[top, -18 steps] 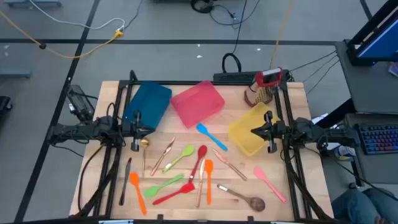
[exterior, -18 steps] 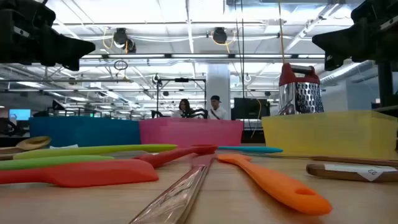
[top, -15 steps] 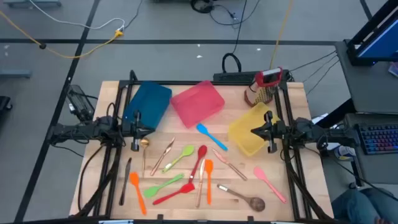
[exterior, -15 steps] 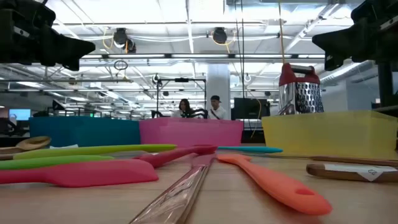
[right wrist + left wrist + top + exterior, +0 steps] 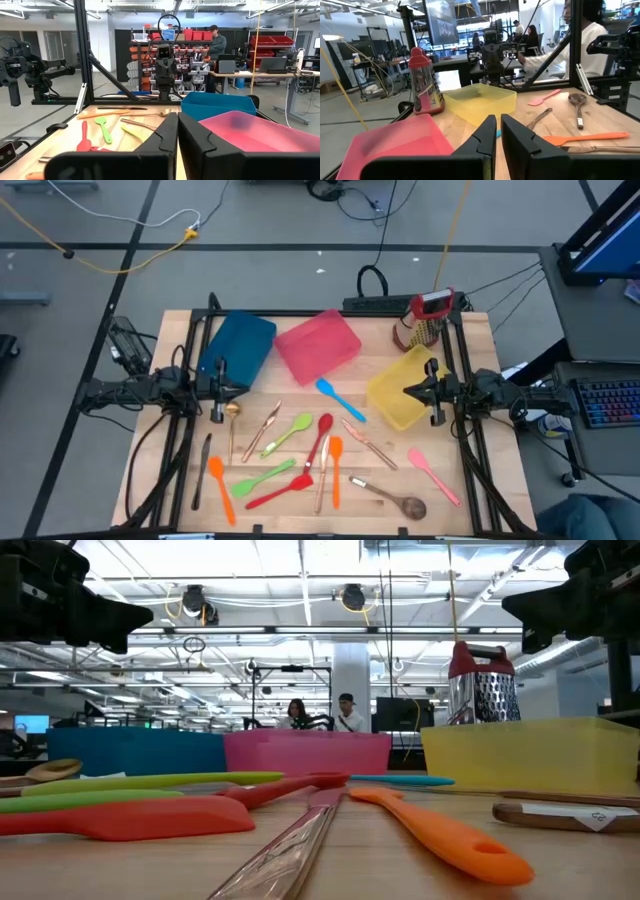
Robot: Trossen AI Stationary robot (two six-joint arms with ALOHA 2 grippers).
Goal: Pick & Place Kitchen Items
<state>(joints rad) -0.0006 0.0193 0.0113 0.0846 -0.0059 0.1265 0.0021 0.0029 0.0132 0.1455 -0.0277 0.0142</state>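
Wooden tabletop is carrying everything, and the pink bin serves as the landmark. Nearest the front edge, well in front of that bin, the kitchen items are lying loose: an orange spatula, a red spatula, green spoons, a wooden spoon and a pink spatula. A small blue spatula is lying just in front of the bin. The blue bin is sitting to its left, the yellow bin to its right, all three apparently empty, so sorting is judged not yet begun. The left gripper is hovering beside the blue bin, fingers pressed together, holding nothing; the right gripper is hanging over the yellow bin, likewise closed and empty. Farthest back, right of the pink bin, the red-topped grater is standing. No readable writing is showing.
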